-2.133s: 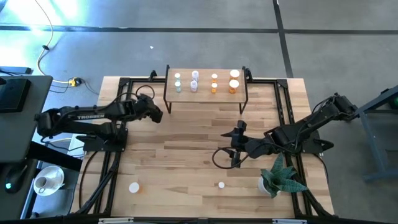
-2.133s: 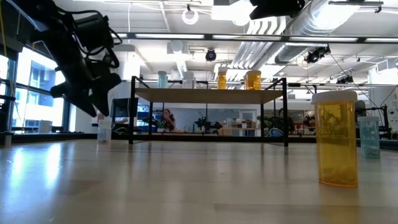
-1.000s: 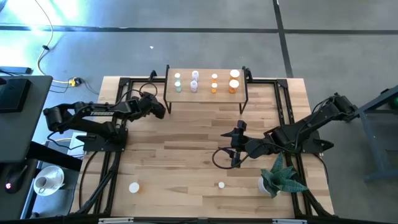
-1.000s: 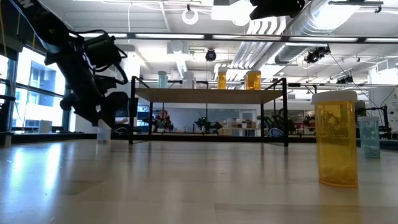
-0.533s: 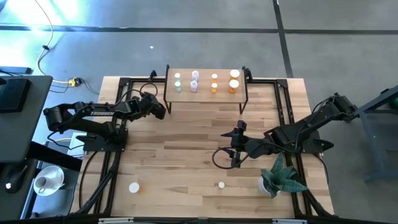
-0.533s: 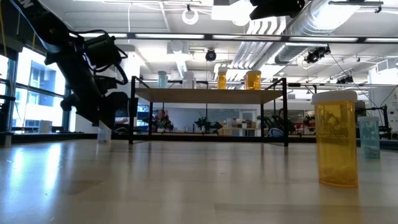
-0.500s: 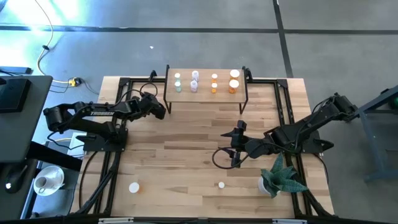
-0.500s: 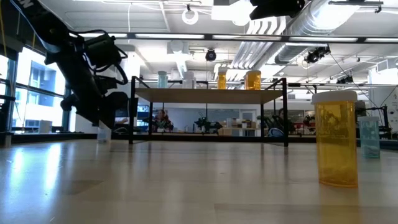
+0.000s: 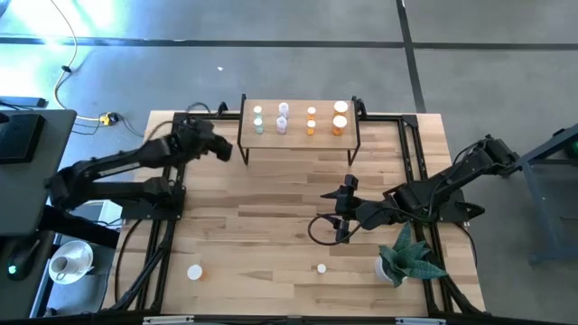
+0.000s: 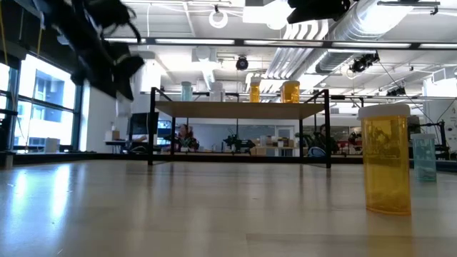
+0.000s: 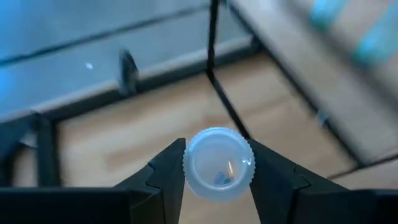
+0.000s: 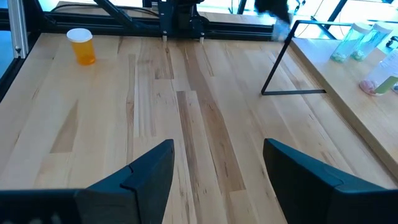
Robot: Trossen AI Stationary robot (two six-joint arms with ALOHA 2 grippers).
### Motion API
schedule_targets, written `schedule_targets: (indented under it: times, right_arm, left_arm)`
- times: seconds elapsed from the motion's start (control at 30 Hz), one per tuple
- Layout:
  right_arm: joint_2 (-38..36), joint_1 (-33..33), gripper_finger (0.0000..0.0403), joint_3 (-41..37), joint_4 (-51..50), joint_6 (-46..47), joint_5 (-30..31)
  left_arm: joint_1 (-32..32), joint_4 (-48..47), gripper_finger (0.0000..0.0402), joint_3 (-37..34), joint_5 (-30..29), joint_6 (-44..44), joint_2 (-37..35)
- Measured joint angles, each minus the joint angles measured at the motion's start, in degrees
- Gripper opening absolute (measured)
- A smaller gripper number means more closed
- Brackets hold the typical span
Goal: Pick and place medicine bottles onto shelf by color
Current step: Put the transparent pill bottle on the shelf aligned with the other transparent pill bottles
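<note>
The desk [image 9: 271,199] fills the middle of the high view, and the shelf [image 9: 298,137] stands at its upper centre with four groups of medicine bottles [image 9: 284,117] in a row on its top: pale ones to the left, orange ones to the right. The left arm reaches in from the left of the frame, and its left claw [image 9: 219,149] hangs just left of the shelf's left legs, lifted off the wood. In the left wrist view that claw [image 11: 217,171] is clamped on a small pale bottle [image 11: 218,163], both fingers [image 11: 166,180] pressed against the white cap's sides, the bottle hanging upright below.

The step in hand looks like the carry to the shelf. To do it well, the bottle should clear the shelf's edge and black legs from above, then come down beside the pale bottles at the left end, with room left so the fingers do not knock the neighbours. Release only once the base sits flat; a grip by the cap alone could let it swing.

The right claw [image 9: 341,209] waits at centre right of the desk, fingers [image 12: 149,171] apart and empty. An orange bottle [image 9: 194,271] at lower left and a smaller one [image 9: 321,267] at lower centre are not yet shelved.
</note>
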Motion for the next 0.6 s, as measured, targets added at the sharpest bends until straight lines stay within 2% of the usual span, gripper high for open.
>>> schedule_targets:
  times: [0.13, 0.3, 0.43, 0.6]
  right_arm:
    - [0.0, 0.0, 0.0238, 0.0, -0.01, 0.0, -0.01]
    - [0.0, 0.0, 0.0238, 0.0, -0.12, -0.13, -0.01]
    - [0.0, 0.0, 0.0238, 0.0, -0.12, -0.09, -0.01]
    - [0.0, 0.0, 0.0238, 0.0, -0.12, -0.09, -0.01]
  left_arm:
    - [0.0, -3.74, 0.0139, 7.75, -1.55, 0.82, -4.17]
    - [-2.54, -1.74, 0.0137, 15.05, 0.44, 2.59, -5.58]
    - [-7.8, 3.23, 0.0137, 17.0, 2.23, 4.82, -2.92]
    - [-13.45, 8.25, 0.0137, 17.99, 2.46, 6.48, 4.27]
